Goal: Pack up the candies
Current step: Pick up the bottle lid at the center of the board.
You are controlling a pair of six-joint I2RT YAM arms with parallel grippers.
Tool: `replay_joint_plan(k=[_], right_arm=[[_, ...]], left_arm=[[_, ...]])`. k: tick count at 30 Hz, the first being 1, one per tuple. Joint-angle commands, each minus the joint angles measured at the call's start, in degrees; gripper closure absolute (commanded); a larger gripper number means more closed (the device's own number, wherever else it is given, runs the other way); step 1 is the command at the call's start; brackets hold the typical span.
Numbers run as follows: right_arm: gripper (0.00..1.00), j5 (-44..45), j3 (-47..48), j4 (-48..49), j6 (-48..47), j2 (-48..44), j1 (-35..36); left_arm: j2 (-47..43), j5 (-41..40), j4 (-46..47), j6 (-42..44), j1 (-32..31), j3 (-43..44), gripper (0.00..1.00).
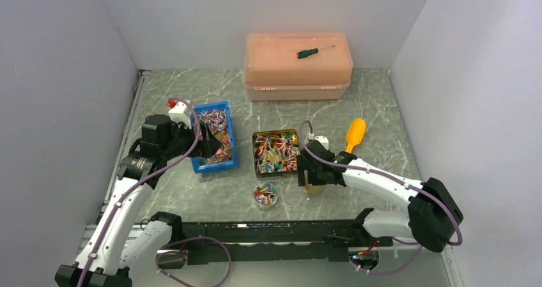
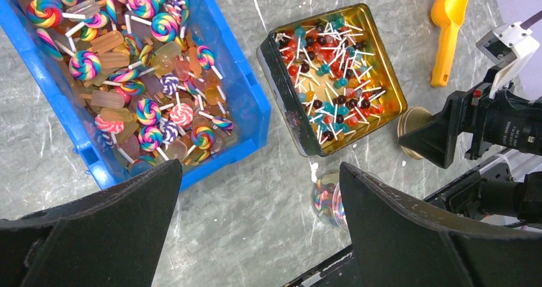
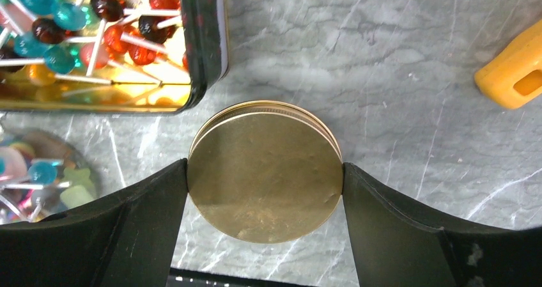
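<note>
The candies are small lollipops. Swirled ones (image 1: pixel 216 122) (image 2: pixel 137 76) fill a blue bin (image 1: pixel 234 147). Round ones (image 1: pixel 276 151) (image 2: pixel 332 76) (image 3: pixel 83 38) lie in a square gold tin (image 3: pixel 204 44). A few sit in a small glass jar (image 1: pixel 265 195) (image 2: pixel 327 197) (image 3: pixel 38 178). My right gripper (image 1: pixel 313 175) (image 3: pixel 265 167) is shut on a round gold lid (image 3: pixel 268 197) (image 2: pixel 409 117) low over the table, just right of the tin. Both fingers press its rim. My left gripper (image 1: pixel 208 145) (image 2: pixel 261 165) hangs open over the bin's near edge, holding nothing.
An orange scoop (image 1: pixel 353 135) (image 2: pixel 447 25) (image 3: pixel 511 69) lies right of the tin. A pink lidded box (image 1: pixel 298 66) stands at the back with a green-handled screwdriver (image 1: pixel 308 53) on top. Grey walls close in both sides.
</note>
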Motion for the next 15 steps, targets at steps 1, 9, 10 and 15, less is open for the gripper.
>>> replay_joint_plan(k=[1,9,10,15], right_arm=[[0.33,-2.7,0.7,-3.5,-0.9,-4.0,1.3],[0.34,-5.1,6.0,-9.2,-1.4,-8.8,5.1],[0.34,-4.8,7.3,-10.0,-1.4,-8.9,6.0],[0.34,-3.6,13.1,-11.9,-1.7,-7.7,10.5]], left_arm=[[-1.5,2.0,2.2,-0.1,0.3,-0.5,0.01],[-2.4,4.6,1.7,-3.4,0.3,-1.6,0.01],[-2.6,5.1,1.9,-4.1,0.3,-1.8,0.01],[-2.9,5.6,0.6,-6.3,0.3,-1.6,0.01]])
